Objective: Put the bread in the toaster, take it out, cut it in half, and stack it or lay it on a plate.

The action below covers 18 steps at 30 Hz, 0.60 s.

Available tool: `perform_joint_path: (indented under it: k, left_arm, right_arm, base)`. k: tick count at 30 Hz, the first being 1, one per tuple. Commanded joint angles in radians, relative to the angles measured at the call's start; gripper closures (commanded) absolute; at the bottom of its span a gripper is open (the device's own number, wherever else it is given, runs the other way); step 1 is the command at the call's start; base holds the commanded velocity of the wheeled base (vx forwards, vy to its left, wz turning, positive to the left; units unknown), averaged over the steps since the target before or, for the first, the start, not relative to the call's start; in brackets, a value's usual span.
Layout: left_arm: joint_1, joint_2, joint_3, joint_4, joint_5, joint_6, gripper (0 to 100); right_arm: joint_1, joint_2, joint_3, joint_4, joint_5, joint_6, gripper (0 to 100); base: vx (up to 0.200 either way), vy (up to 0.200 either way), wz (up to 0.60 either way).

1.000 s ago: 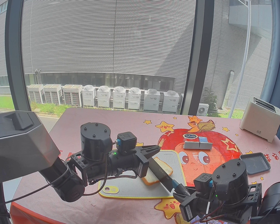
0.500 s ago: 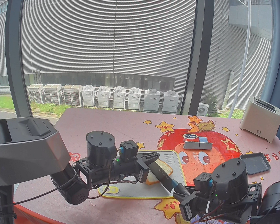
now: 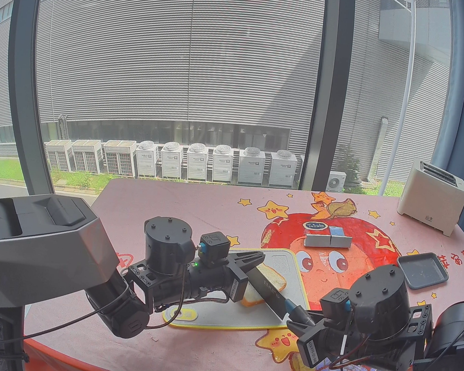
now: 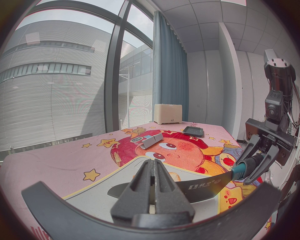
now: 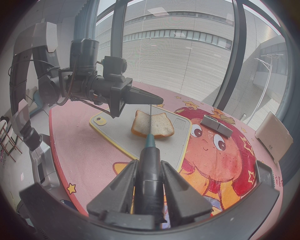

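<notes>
A slice of bread (image 3: 269, 279) lies on the white cutting board (image 3: 214, 314). My right gripper (image 3: 296, 320), at the board's near right corner, is shut on the teal handle of a knife (image 3: 268, 292). The dark blade slants over the slice. In the right wrist view the blade (image 5: 150, 120) stands edge-on over the middle of the bread (image 5: 156, 125). My left gripper (image 3: 256, 259) is shut and hovers just above the slice's left side, close to the blade tip. The cream toaster (image 3: 433, 196) stands at the far right. A dark square plate (image 3: 422, 270) lies in front of it.
A small grey block (image 3: 328, 238) sits on the printed tablecloth beyond the board. The table's front edge runs just below my right arm. Open cloth lies between the board and the plate.
My left arm has shifted right and down, and its gripper sits a little lower over the bread. The right gripper and knife have barely moved.
</notes>
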Motion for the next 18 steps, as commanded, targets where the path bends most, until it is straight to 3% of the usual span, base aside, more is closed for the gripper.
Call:
perform_joint_path:
  k: [1, 18]
  left_arm:
    - [0.001, -0.002, -0.005, -0.001, 0.0, 0.0, 100]
    - [0.001, 0.035, 0.008, -0.029, 0.0, -0.002, 100]
  right_arm:
    - [0.0, 0.005, 0.003, 0.001, 0.0, 0.001, 100]
    - [0.0, 0.001, -0.009, -0.003, 0.002, 0.002, 100]
  base:
    - [0.0, 0.0, 0.0]
    - [0.0, 0.0, 0.0]
